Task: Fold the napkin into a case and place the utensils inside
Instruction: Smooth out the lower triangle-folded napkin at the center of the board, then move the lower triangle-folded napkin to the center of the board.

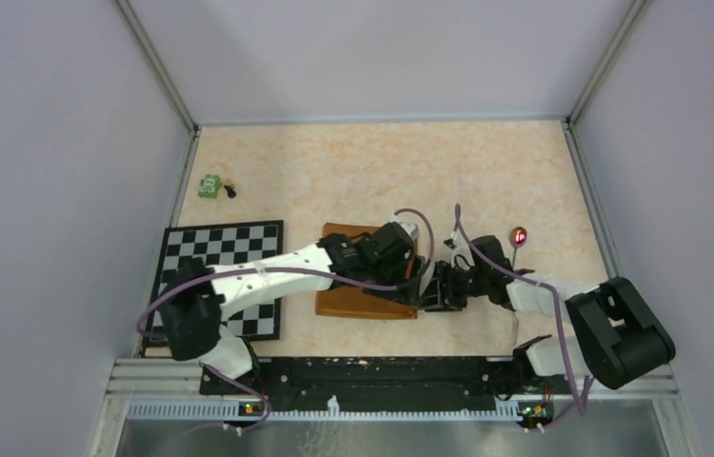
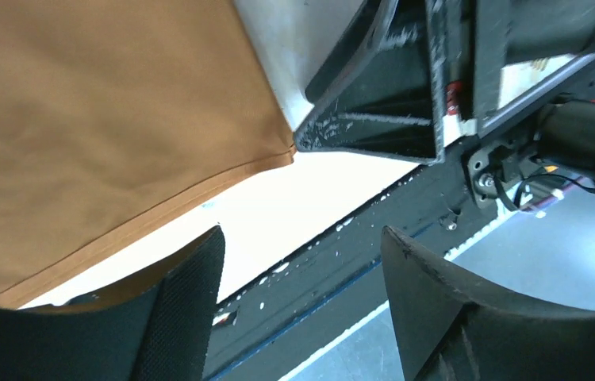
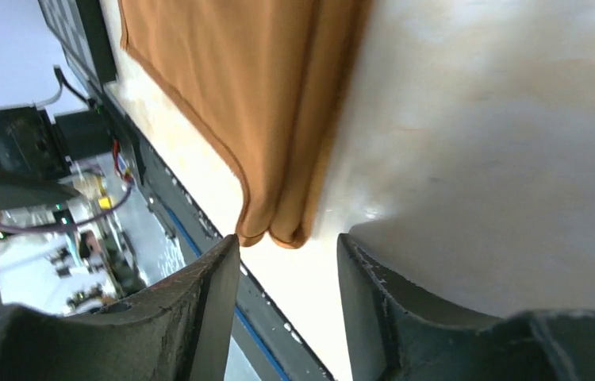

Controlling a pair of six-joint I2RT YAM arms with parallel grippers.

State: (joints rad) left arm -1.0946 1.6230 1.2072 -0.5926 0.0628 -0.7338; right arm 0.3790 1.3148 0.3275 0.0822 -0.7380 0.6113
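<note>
The rust-orange napkin (image 1: 363, 301) lies folded into a flat rectangle in the middle of the table, partly under my left arm. In the left wrist view its near right corner (image 2: 104, 119) lies just beyond my left gripper (image 2: 302, 238), which is open and holds nothing. In the right wrist view the doubled corner of the napkin (image 3: 262, 103) sits just past the tips of my right gripper (image 3: 288, 248), also open and empty. Both grippers, left (image 1: 418, 278) and right (image 1: 437, 288), meet at the napkin's right near corner. One utensil (image 1: 520, 236) with a shiny head lies right of the napkin, by the right arm.
A black-and-white checkered mat (image 1: 225, 276) lies at the left, partly under the left arm. A small green toy (image 1: 209, 187) sits at the far left. Grey walls enclose the table on three sides. The black rail (image 1: 372, 376) runs along the near edge.
</note>
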